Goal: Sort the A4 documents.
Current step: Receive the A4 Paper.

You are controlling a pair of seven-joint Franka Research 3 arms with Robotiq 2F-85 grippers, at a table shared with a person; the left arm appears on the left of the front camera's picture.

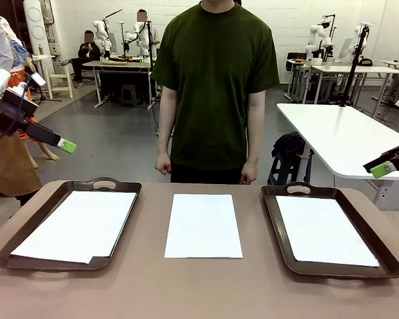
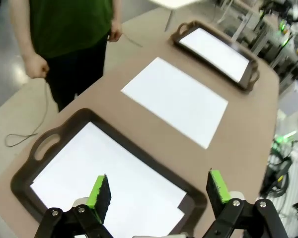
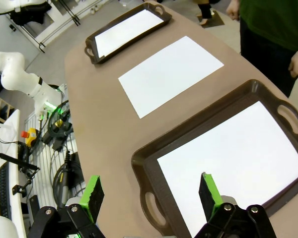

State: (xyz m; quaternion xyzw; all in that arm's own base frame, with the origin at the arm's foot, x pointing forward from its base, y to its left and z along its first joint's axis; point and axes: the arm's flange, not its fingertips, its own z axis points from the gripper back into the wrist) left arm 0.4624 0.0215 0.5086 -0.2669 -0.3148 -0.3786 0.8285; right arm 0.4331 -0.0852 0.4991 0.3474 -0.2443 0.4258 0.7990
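Behind the brown table (image 1: 199, 292), a workshop with white benches and other tables is seen, and a person in a dark green shirt (image 1: 216, 80) is stood at the far edge, both hands hanging loosely closed. Three groups of A4 documents are laid out in a row: white sheets (image 1: 80, 224) are held in the left dark brown tray (image 1: 120, 189), the lower sheet's corner showing past the top one at the near right; a single sheet (image 1: 203, 226) is placed flat on the bare tabletop between the trays; another sheet (image 1: 324, 230) is contained in the right tray (image 1: 279, 226). The left gripper (image 2: 156, 193) is held above the left tray, jaws spread wide and empty. The right gripper (image 3: 150, 191) is likewise held above the right tray, fingers wide apart, nothing between them.
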